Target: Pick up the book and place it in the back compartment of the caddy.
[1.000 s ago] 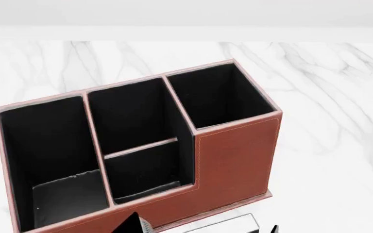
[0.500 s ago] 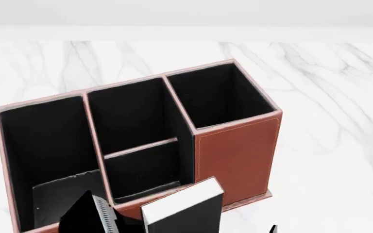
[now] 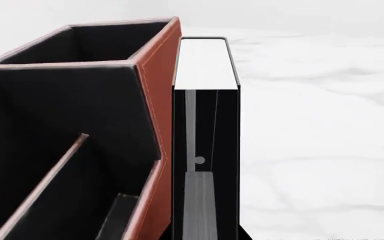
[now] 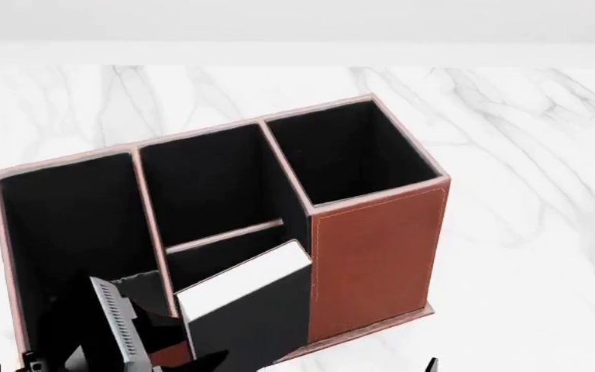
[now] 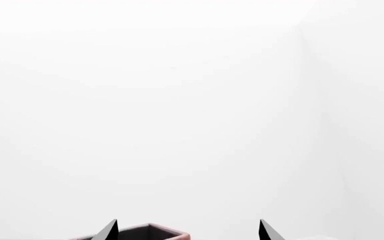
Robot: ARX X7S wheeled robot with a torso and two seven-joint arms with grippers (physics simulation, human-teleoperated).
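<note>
Raised since before, book (image 4: 245, 310) now overlaps caddy's (image 4: 375, 256) front wall.

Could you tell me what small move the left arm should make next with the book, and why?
Probably lift a little more and carry it farther over the caddy. The left gripper holds the book, which in the left wrist view sits outside the front wall, beside it. The back compartment lies beyond the low front cell and is empty.

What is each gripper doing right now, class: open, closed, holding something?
Left gripper: closed on the book.
Right gripper: open, holding nothing.
</note>
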